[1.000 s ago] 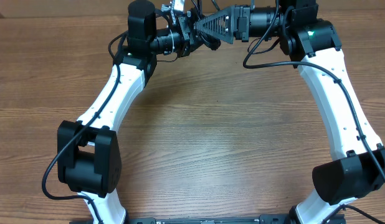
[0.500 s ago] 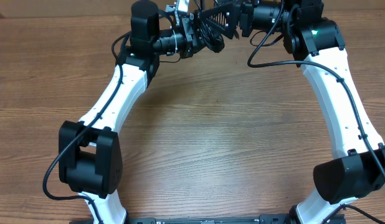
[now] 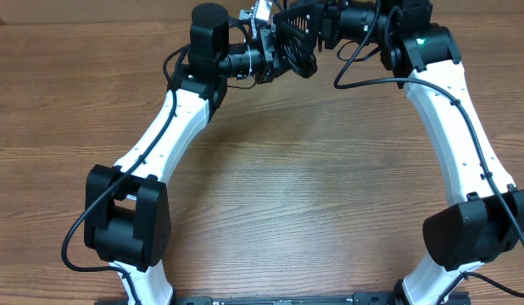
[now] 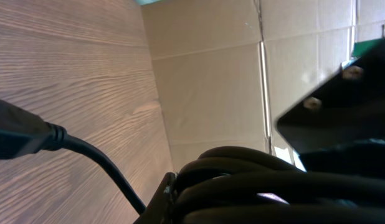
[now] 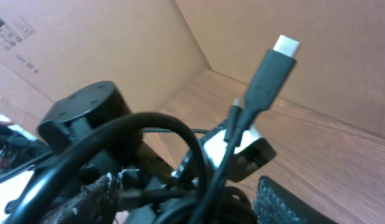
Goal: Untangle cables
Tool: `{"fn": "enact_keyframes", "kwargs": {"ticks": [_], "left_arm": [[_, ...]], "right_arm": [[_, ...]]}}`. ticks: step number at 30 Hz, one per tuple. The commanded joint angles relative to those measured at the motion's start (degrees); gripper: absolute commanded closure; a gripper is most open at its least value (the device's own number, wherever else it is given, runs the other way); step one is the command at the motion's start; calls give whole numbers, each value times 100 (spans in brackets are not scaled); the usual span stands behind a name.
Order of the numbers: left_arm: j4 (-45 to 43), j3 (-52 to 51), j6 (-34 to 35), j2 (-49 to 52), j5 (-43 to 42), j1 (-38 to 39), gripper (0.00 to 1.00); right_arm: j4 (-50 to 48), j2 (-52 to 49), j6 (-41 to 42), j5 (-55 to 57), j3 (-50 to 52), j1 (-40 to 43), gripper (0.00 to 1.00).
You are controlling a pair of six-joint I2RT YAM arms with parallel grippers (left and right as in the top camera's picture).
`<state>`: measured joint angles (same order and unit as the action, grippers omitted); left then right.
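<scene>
While my left gripper (image 3: 279, 59) is clamped fully shut on the cables (image 5: 174, 155), it holds the black bundle in the air above the far edge of the table (image 3: 270, 195). My right gripper (image 5: 186, 208) meets it there, jaws standing on either side of the same coil. I cannot tell whether they press it or stand just clear.

One plug end (image 5: 276, 59) sticks up free out of the loops, its cord running down into the tangle. A second plug (image 4: 18, 134) hangs out toward the table surface. No cord lies on the table yet, so I judge the work barely begun: I am passing the whole bundle from my left gripper to my right.

Next, my right jaws should close on the whole coil. Then my left gripper should let go.
</scene>
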<state>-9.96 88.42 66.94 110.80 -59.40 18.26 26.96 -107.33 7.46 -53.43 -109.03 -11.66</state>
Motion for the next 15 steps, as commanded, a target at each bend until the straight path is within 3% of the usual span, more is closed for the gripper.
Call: {"fn": "enact_keyframes", "kwargs": {"ticks": [1, 7, 15], "left_arm": [[-229, 17, 173, -57, -264, 57, 96], [-378, 17, 210, -57, -326, 61, 96], [-581, 17, 210, -57, -415, 63, 96]], "right_arm": [[-31, -17, -55, 168, -129, 15, 37], [-26, -17, -55, 330, -129, 15, 64], [313, -17, -208, 887, -129, 17, 69]]}}
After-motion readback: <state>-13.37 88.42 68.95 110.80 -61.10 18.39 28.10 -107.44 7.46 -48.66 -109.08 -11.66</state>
